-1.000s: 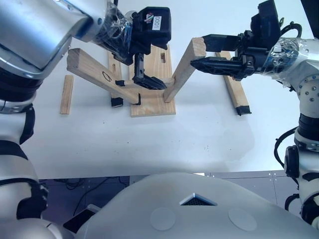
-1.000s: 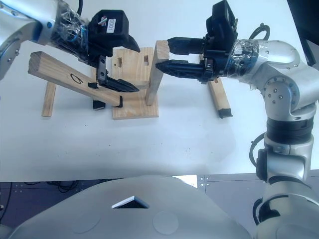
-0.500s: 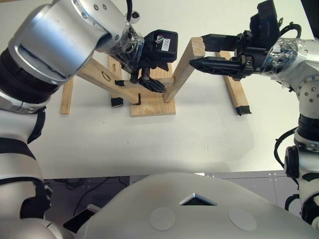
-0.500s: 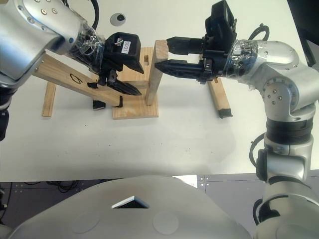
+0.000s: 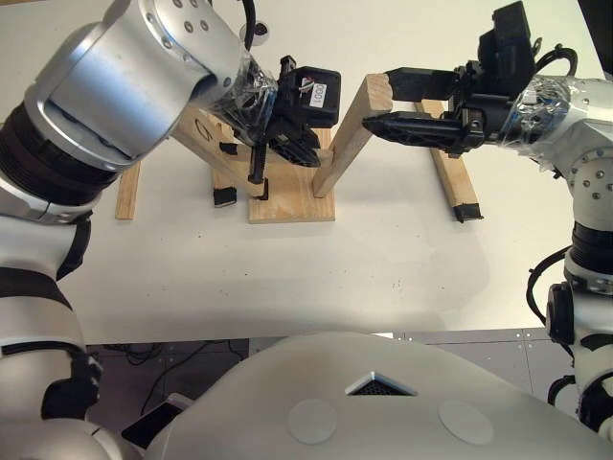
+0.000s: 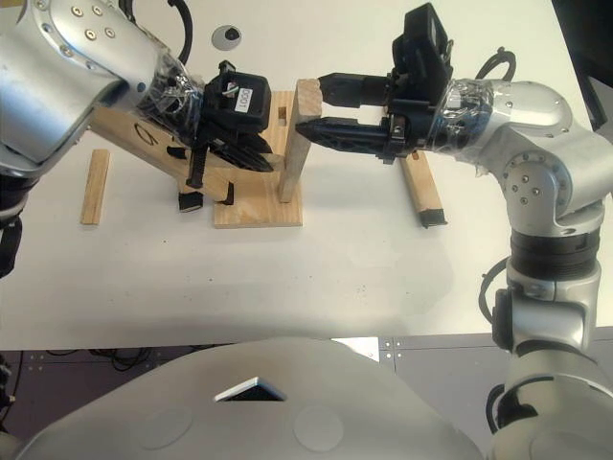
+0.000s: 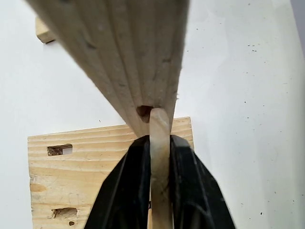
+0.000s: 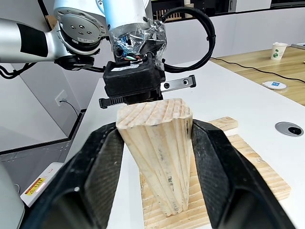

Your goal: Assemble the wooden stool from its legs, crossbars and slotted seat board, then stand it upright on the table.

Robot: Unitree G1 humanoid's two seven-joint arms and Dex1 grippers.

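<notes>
Where the slotted seat board (image 5: 287, 203) lies flat on the white table (image 5: 287, 287), an upright leg (image 5: 345, 144) stands on it, leaning slightly.

- Right gripper (image 5: 378, 99): fingers closed against both sides of the upright leg's top end.
- Left gripper (image 7: 160, 143): fingers clenched on a thin held crossbar (image 7: 160, 164), whose end meets a hole in the upright leg.
- Slanted leg: rises from the board up and to the left.
- Loose crossbar (image 5: 127, 182): flat on the table, left of the board and apart from it.
- Loose leg (image 5: 452, 182): flat on the table, right of the board, with a black cap on its near end.
</notes>
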